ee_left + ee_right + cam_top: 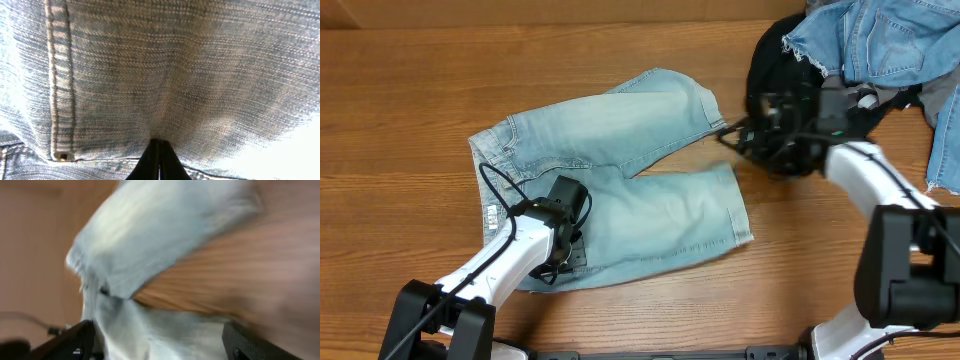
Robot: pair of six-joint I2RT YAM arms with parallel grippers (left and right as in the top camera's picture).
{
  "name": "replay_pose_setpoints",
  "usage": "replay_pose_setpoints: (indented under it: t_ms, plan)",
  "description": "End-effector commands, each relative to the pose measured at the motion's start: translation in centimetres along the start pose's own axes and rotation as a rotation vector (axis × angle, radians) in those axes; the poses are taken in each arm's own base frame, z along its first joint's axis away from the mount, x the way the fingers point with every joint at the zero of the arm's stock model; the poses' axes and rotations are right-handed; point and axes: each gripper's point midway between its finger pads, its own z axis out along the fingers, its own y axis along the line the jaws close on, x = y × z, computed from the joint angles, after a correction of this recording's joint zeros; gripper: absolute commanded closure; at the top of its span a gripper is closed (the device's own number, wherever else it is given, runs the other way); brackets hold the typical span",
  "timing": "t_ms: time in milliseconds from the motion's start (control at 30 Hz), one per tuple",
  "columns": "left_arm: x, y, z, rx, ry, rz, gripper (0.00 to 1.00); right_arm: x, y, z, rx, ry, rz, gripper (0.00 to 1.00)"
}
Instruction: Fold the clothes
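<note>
The pale light-blue denim trousers (620,190) lie spread on the wooden table, waist to the left and both short legs to the right. My left gripper (567,238) presses on the lower part near the waist. In the left wrist view its fingers (159,147) are shut together with their tips against the denim, beside a stitched pocket seam (59,85). My right gripper (726,134) hovers at the hem of the upper leg. In the blurred right wrist view its fingers (160,345) are wide open over the pale denim (150,235).
A pile of other clothes sits at the back right: frayed mid-blue denim (885,40), a black garment (775,55) and a grey piece (905,98). More blue denim (945,140) hangs at the right edge.
</note>
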Motion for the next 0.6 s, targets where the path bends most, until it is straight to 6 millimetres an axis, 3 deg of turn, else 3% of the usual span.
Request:
replay_pose_setpoints:
  t_ms: [0,133,267,333,367,433,567]
  plan:
    - [0.8,2.2,1.0,-0.119,0.017,-0.017,0.96,-3.5,-0.6,-6.1,0.176,-0.133,0.03,0.14]
    - [-3.3,2.2,-2.4,-0.166,-0.099,-0.03,0.96,-0.5,-1.3,-9.8,0.401,-0.066,0.108,0.11]
    - [-6.8,0.7,-8.8,-0.103,-0.212,-0.052,0.91,2.2,0.1,-12.0,0.367,-0.006,0.107,0.11]
    - [-7.5,0.6,-12.5,-0.043,-0.305,-0.07,0.8,3.2,1.0,-13.4,0.325,-0.005,0.123,0.11]
    - [-6.9,1.0,-13.9,-0.013,-0.339,-0.089,0.71,4.0,1.1,-14.1,0.329,0.002,0.137,0.11]
    - [-5.2,2.2,-15.3,0.013,-0.361,-0.141,0.64,5.5,0.9,-14.1,0.331,0.023,0.161,0.11]
    - [-0.3,2.7,-15.5,0.176,-0.328,-0.284,0.48,8.8,-0.5,-11.4,0.268,0.102,0.23,0.11]
